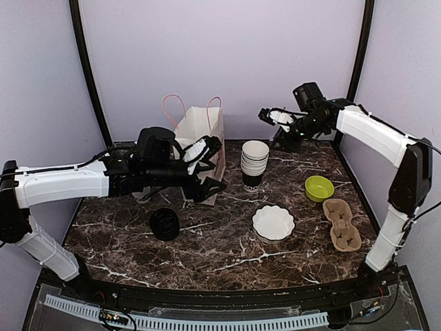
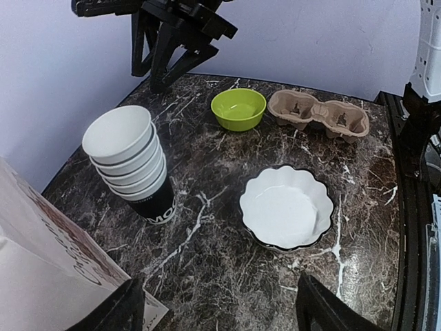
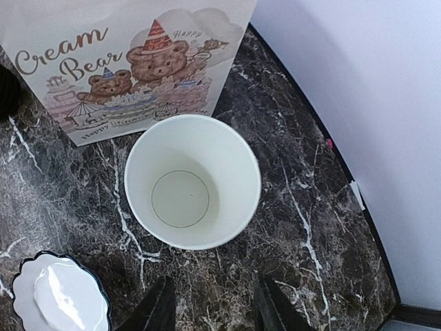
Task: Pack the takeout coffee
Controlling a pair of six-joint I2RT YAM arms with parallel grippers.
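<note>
From above: the takeout coffee [image 1: 165, 224], if that dark round thing is it, sits near the table's [image 1: 220, 258] front left, unpacked.

Left wrist: my left gripper [image 2: 219, 293] gapes wide beside the bag [image 2: 41, 262].

Right wrist: my right gripper [image 3: 215, 293], narrowed and empty, hangs over the cup stack [image 3: 193, 181].

Fetching stage, I judge. Next I must centre over the cup stack.

A lab test booth: plain lilac walls [image 1: 227, 55] and black frame posts [image 1: 86, 76] enclose a marble-patterned table [image 1: 220, 258].

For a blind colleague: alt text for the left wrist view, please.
A stack of black paper cups stands on a marble table, beside a white scalloped dish. Behind are a green bowl and a cardboard cup carrier; a paper bag fills the lower left corner.
</note>
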